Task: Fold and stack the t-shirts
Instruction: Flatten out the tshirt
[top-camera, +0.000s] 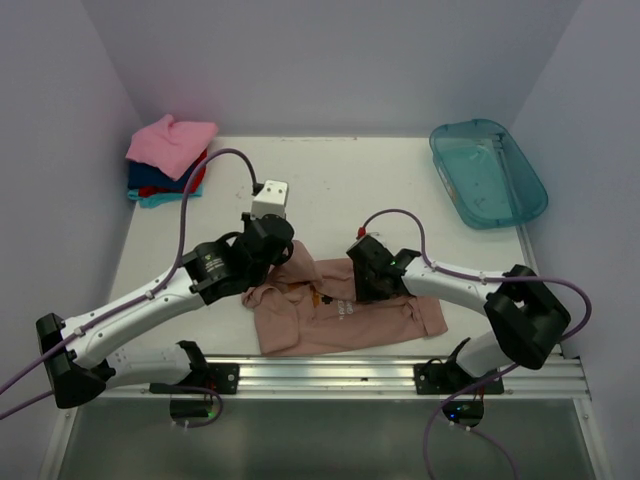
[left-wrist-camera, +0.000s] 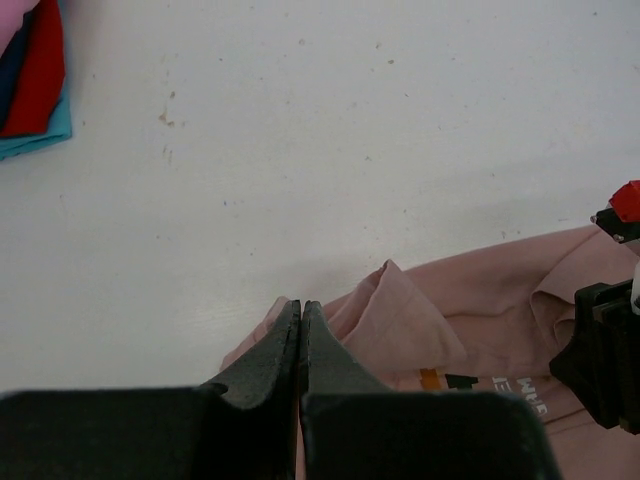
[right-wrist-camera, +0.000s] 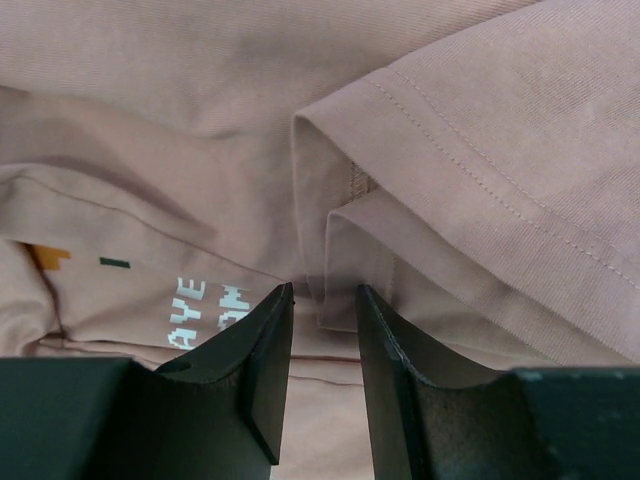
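Observation:
The dusty pink-brown tee (top-camera: 345, 318) lies crumpled near the table's front edge, its small chest print and white text (right-wrist-camera: 205, 312) facing up. My left gripper (top-camera: 284, 260) is at the tee's upper left corner. In the left wrist view (left-wrist-camera: 300, 304) its jaws are pressed together on the edge of the cloth (left-wrist-camera: 480, 290), with a raised fold just to the right. My right gripper (top-camera: 363, 282) is over the tee's middle. In the right wrist view (right-wrist-camera: 323, 290) its jaws stand apart, astride a folded hem of the tee (right-wrist-camera: 480, 120). The folded tees (top-camera: 168, 160) are stacked at the back left, bright pink on top.
A translucent teal tub (top-camera: 488, 172) sits at the back right. A small white box (top-camera: 270, 198) with a cable is mounted on the left gripper. The stack's red and teal edges show in the left wrist view (left-wrist-camera: 35, 90). The right gripper's black body (left-wrist-camera: 605, 340) is close by on the right.

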